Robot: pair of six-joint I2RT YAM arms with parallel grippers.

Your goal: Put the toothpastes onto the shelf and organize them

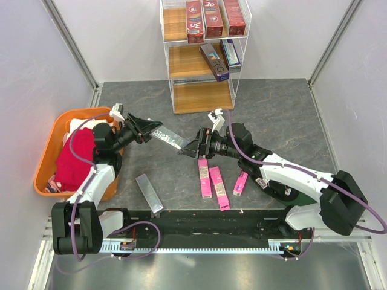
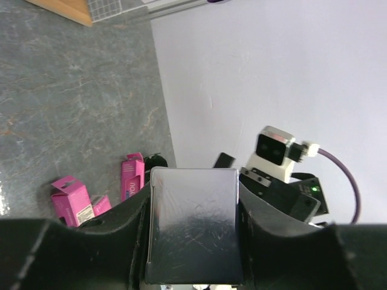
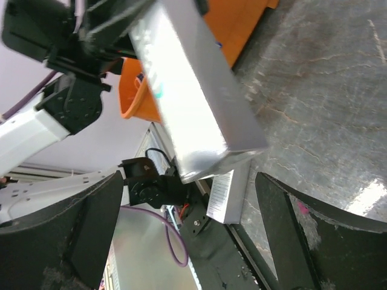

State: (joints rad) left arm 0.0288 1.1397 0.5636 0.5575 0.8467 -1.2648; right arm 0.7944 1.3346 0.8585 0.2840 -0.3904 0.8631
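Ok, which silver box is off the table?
The silver box in the left hand, held up; the other silver box lies flat on the table.

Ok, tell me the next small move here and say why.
Probably close the right hand on the free end of the silver box: it stands open around that end, while the left hand grips the other end in mid-air, so it looks like a handover.
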